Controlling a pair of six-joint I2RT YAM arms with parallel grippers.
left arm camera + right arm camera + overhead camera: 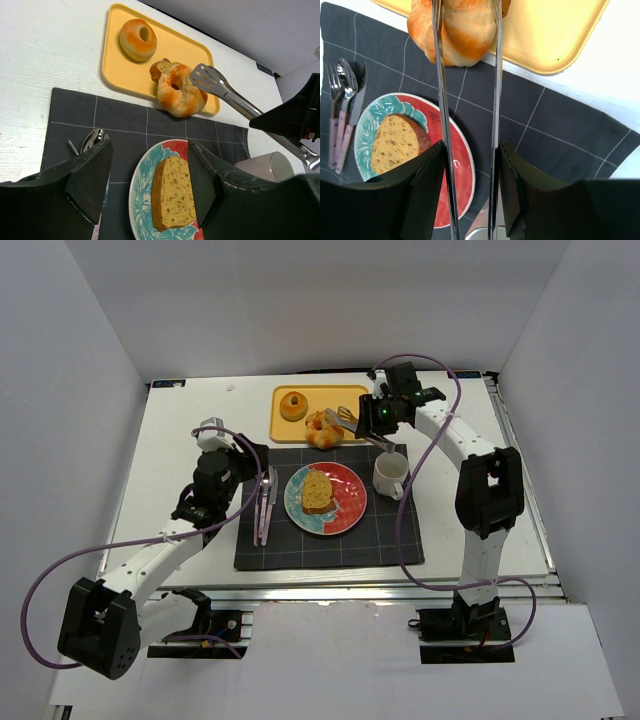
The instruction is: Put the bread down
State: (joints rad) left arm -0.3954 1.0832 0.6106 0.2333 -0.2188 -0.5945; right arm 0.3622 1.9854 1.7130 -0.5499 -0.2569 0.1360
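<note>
- Your right claw [470, 155] is clamped on the handles of the tongs [441, 90]. Its two fingers press against the outside of the metal arms.
- The tongs reach out to the knotted roll [462, 35]. From the right wrist view, the roll's middle sits between the two arms. You cannot tell whether the tips actually pinch it.
- The knotted roll lies at the six o'clock edge of the yellow tray [340, 395], overlapping the rim toward the dark placemat [385, 540].
- A second slice [160, 67] is tucked against the roll's ten o'clock side, on the tray and mostly hidden by the roll.
- The orange bun [293, 405] sits on the tray farther out in the same direction, apart from the roll.
- One bread slice [318, 492] lies flat on the red and teal plate [350, 510]. The plate sits mid-placemat, at six o'clock from the roll.
- The cup [390, 476] stands just beside the plate at two o'clock.
- The cutlery [265, 505] lies on the placemat at the plate's nine o'clock.
- Your left claw [150, 165] is spread wide and holds nothing. It hovers over the placemat's nine o'clock side, by the cutlery, and faces the plate.
</note>
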